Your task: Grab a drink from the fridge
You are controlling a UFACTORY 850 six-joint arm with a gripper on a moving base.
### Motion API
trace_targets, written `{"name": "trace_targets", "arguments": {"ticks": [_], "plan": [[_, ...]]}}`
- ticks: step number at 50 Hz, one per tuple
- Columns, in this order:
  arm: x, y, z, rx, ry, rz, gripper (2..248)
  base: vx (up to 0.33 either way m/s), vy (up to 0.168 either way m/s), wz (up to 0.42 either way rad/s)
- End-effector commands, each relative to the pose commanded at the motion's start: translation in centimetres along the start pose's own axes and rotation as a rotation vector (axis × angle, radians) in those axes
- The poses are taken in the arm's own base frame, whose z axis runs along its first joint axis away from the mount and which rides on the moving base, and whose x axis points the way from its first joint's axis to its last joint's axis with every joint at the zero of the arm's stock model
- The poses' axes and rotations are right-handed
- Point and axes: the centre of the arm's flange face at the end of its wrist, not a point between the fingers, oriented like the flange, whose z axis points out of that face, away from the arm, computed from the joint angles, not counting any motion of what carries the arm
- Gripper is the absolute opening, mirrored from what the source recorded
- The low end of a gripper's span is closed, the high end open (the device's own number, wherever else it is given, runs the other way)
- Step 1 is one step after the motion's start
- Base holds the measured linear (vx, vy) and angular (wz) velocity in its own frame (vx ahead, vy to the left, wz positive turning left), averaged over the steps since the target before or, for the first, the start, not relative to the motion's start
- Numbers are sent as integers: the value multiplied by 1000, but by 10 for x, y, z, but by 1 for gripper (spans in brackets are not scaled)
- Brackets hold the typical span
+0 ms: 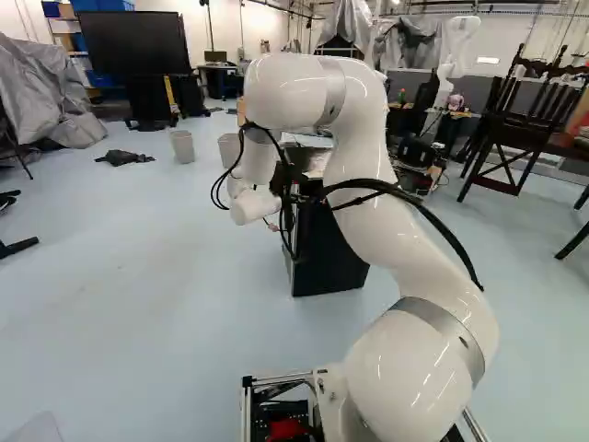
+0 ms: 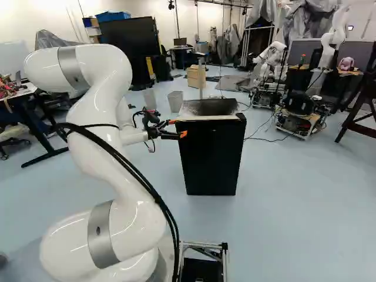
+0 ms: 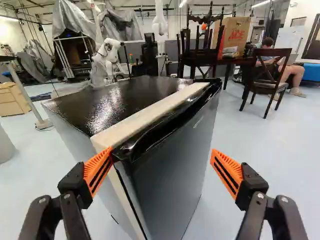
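Up closest, my gripper [image 2: 178, 128] has its orange-padded fingers spread wide, holding nothing. And there's the black fridge [image 2: 212, 155], upright on the floor [image 2: 294, 217] just ahead, one top corner right by a fingertip; touching or not, I can't tell.

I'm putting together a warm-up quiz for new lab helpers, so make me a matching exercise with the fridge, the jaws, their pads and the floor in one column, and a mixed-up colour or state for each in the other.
Column one:
1. Fridge
2. Jaws
3. Pads
4. Floor

Column two:
A. Open, standing wide apart
B. Pale blue
C. Glossy black on top
D. Orange

Right pairs: 1-C, 2-A, 3-D, 4-B
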Motion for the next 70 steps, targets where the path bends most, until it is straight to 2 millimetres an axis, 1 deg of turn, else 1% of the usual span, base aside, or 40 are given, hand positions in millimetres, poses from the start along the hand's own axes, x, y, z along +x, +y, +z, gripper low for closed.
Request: {"name": "trace_targets", "arguments": {"ticks": [14,26,70], "plan": [[1,6,0,-3,-1,-7,247,0,0,0],[1,15,-6,0,-5,-22,247,0,0,0],[2,72,-44,37,-25,-119,247,0,0,0]]}}
